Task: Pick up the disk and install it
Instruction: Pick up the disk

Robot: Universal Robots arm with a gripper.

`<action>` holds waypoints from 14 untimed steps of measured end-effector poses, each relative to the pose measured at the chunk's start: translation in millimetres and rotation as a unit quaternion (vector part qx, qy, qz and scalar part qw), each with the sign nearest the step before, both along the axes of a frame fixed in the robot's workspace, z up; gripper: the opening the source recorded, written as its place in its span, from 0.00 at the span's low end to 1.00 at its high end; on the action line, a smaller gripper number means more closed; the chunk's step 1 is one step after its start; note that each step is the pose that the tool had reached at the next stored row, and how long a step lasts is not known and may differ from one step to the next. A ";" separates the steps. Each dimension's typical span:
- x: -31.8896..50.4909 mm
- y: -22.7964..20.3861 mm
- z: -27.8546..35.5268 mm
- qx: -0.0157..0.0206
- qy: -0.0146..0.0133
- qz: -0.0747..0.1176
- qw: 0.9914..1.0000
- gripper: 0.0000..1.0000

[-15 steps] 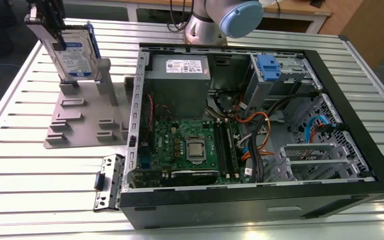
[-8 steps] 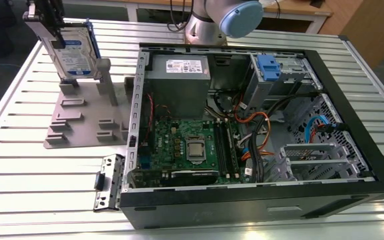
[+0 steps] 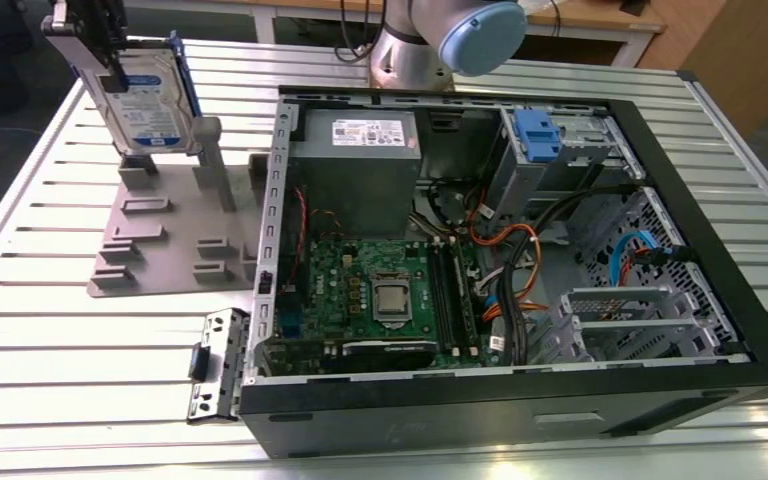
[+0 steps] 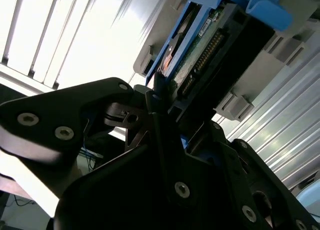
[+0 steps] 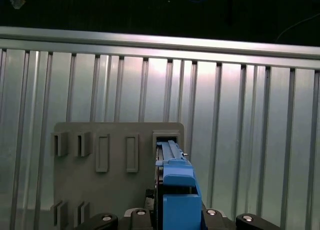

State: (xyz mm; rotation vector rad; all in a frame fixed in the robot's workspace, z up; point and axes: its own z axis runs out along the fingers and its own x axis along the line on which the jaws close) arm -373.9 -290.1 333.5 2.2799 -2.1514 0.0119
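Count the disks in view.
1: the disk stands upright at the grey stand on the table, at the exterior view's left, outside the case. Others may be hidden inside the case.

tool (image 3: 99, 50) cut off by exterior view's edge; disk (image 3: 152, 108) top seemingly hidden.

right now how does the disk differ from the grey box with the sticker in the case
The disk stands on edge over the stand, outside the case; the grey box sits inside it. The disk is smaller and has blue rails; the box is plain grey. The end effector holds the disk, not the box. Both bear a white label.
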 end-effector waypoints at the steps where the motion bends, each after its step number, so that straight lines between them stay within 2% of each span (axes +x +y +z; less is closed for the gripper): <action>1: 0.0 0.0 0.8 0.000 0.000 0.000 1.000 0.36; 14: 0.0 0.0 11.7 0.000 0.000 0.000 1.000 0.36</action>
